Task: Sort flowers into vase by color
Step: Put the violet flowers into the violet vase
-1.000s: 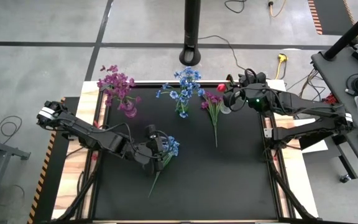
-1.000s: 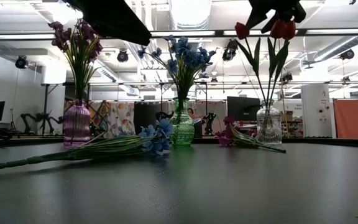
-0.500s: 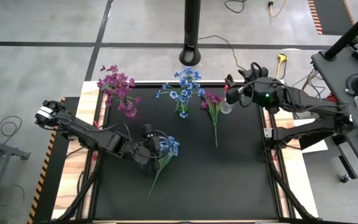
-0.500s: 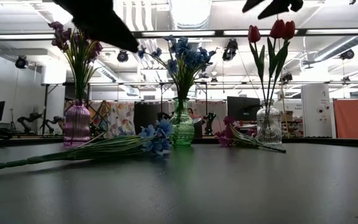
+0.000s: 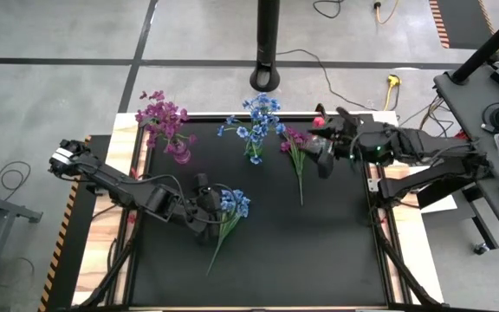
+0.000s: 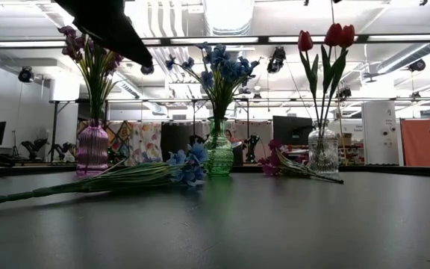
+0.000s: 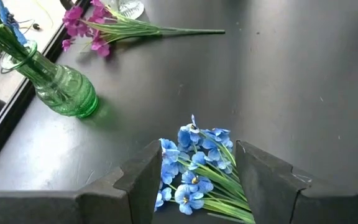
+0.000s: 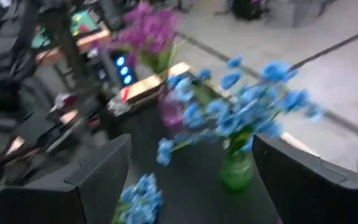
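- On the black table I see three vases along the far edge.
- Purple vase at far left: holds the purple-magenta spray, upright.
- Green vase at far centre: holds a blue spray.
- Clear vase at far right: holds red tulips, upright.
- Loose blue spray lies flat toward the near left of the table; its stem runs toward the near edge.
- Loose purple spray lies flat just beside the clear vase, well apart from the blue one.
- Left gripper: low over the loose blue spray, fingers spread wide to either side of the blooms, not closed on them.
- Right gripper: raised near the clear vase, fingers spread wide, holding nothing.
- I can read no labels or writing.
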Controlling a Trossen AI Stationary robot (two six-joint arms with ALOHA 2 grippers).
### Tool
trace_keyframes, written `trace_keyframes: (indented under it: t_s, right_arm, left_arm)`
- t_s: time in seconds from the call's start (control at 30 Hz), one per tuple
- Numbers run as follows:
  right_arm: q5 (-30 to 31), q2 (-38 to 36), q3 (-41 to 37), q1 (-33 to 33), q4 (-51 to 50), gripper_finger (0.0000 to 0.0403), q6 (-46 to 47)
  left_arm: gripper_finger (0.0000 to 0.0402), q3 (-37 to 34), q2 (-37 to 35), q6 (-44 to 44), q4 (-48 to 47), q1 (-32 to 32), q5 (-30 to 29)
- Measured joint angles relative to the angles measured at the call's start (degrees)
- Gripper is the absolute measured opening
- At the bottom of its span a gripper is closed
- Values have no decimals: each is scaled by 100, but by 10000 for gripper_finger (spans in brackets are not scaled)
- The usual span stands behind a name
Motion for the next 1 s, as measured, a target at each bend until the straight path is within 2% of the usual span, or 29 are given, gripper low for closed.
trace_keyframes:
  t_s: [0.2,0.47,0.67,0.8,1.0]
  right_arm:
    - [-578,599,-8,661,-646,327,1015]
    - [-569,1848,-78,1020,-2498,326,2878]
    - [-266,2764,-317,1021,-2747,326,3392]
    - [387,3302,-455,1003,-2705,326,3804]
    - [673,3730,-962,705,-2458,326,4077]
  left_arm:
    - [187,0,0,-67,-1,0,-2]
    - [187,0,2,-203,-16,0,-2]
    - [187,-4,4,-386,-89,-3,-2]
    - [187,-7,4,-481,-161,-24,-4]
    - [187,-3,4,-806,-719,-166,1]
